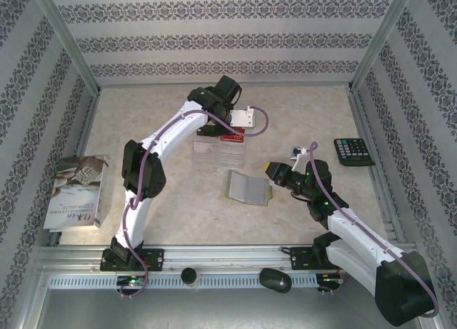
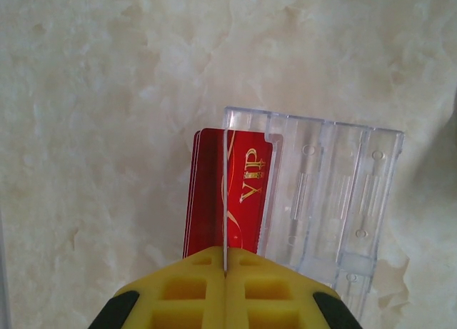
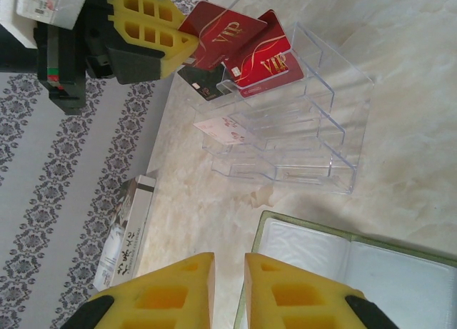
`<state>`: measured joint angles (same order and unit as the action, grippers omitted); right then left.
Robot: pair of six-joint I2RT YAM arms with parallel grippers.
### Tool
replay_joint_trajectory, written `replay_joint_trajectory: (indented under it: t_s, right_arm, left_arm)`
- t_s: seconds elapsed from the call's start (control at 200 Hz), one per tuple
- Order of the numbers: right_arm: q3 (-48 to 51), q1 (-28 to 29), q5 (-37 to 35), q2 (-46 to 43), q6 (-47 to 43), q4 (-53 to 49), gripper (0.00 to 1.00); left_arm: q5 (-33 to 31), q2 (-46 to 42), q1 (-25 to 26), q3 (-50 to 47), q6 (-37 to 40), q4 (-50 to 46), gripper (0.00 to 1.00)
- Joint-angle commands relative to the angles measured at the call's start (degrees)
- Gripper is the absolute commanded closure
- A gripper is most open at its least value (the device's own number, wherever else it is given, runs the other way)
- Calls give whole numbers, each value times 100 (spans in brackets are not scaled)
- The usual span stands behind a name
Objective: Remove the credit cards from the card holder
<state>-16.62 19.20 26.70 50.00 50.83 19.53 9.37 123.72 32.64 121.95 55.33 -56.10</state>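
facing the open card holder (image 3: 357,272), the right gripper (image 3: 228,290) has its yellow fingers a narrow gap apart with nothing between them. the holder lies flat just ahead of the fingertips and off to their right, and its pale pockets look empty.

farther ahead sits a stepped clear card rack, with a pale card (image 3: 225,133) and a black card (image 3: 200,83) at its left side and a red card (image 3: 268,61) on its far end. beyond that, a second red card (image 3: 214,29) meets the tips of the left gripper (image 3: 187,49), whose fingers are pressed together.

from the left wrist, a thin pale edge runs straight out of the seam between those fingers, over a red card lying below. whether it is a card pinched edge-on or the rim of the clear rack cannot be told.

the cards look light, stiff and slick, likely to slide rather than lift off the hard table, and thin enough to slip from a loose pinch. a hold across a short edge that overhangs the rack, both pads square on the flat faces, seems safest. any card left in a pocket would want the holder pinned by the other gripper.
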Motion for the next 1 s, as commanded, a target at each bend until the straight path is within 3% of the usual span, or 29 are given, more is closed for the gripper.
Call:
replay_joint_trajectory:
  t_s: [0.0,0.819,0.999]
  right_arm:
    - [-2,-76,99,9,-80,152,81]
    - [-86,-84,108,97,-78,157,80]
    - [-73,-83,117,142,-82,203,80]
  left_arm:
    - [-146,52,15,-144,199,212,100]
    - [-365,-249,26,-924,264,740,100]
    - [-378,-313,19,-964,150,828,87]
